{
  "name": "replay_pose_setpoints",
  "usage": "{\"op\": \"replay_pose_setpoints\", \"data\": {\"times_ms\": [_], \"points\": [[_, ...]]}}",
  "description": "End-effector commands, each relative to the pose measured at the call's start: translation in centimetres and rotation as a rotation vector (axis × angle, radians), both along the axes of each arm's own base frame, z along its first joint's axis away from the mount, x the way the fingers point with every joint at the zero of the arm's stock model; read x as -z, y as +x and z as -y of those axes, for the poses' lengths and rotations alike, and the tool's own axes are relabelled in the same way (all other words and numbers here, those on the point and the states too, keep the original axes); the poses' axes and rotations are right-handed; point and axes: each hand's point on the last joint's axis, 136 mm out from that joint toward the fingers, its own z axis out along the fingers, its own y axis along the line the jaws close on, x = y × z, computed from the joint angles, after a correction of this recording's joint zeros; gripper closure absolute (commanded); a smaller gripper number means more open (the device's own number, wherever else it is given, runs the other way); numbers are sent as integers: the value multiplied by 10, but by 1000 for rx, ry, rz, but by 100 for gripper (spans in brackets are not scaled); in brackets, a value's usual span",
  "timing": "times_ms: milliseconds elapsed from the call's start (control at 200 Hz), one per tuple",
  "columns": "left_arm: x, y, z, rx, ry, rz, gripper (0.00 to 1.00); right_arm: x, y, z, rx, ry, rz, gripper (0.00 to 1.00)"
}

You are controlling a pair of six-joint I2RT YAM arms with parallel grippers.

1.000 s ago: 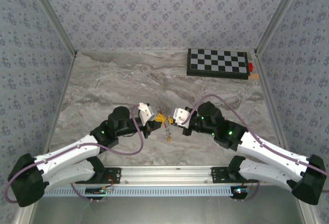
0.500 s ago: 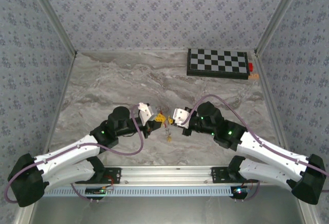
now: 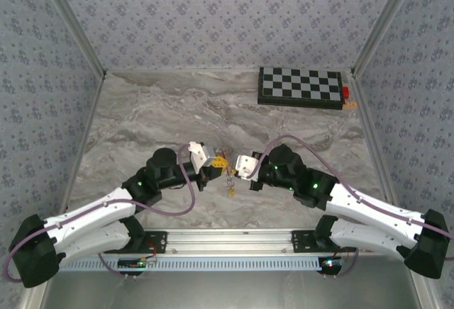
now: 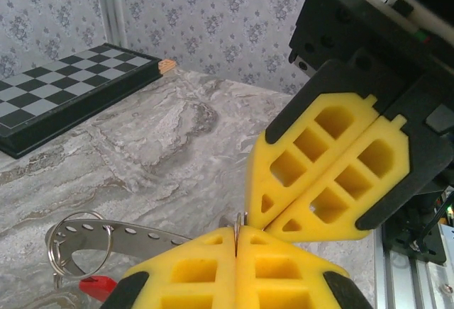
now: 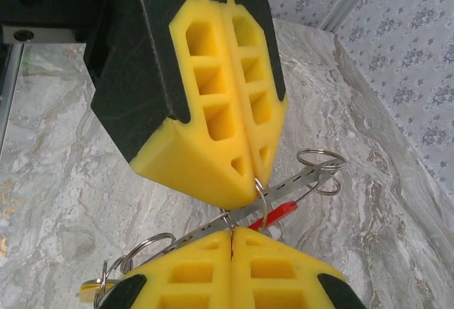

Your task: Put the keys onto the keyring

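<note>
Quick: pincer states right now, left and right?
Left pincer: closed on the keyring.
Right pincer: closed by the perforated strip; whether it grips cannot be told.

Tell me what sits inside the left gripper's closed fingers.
Only a thin grey edge of a ring pokes out where the left gripper is shut; the foam covers the rest.
</note>
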Motion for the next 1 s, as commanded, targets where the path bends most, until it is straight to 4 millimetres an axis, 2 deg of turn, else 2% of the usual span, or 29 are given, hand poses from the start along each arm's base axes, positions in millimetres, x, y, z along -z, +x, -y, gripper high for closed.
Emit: {"op": "replay_pose_setpoints", "data": {"times_ms": [0, 310, 360, 475, 550, 615, 995], "points": [[-30, 7, -3, -45, -90, 58, 100, 18, -6, 1, -13, -60, 1, 100], [-30, 7, -3, -47, -90, 59, 100, 22, -8, 0, -2, -57, 18, 100], [-29, 7, -3, -47, -87, 59, 100, 22, -8, 1, 6, -54, 21, 89], [-28, 7, -3, -46, -85, 59, 100, 24, -9, 6, 28, -40, 6, 88], [-28, 7, -3, -46, -85, 59, 100, 21, -9, 11, 54, -13, 2, 78], [-27, 8, -3, -46, -82, 60, 100, 19, -8, 15, 78, 20, -3, 73], [-29, 13, -4, -62, -109, 51, 100, 6, 8, 33, 261, 309, -169, 69]]}}
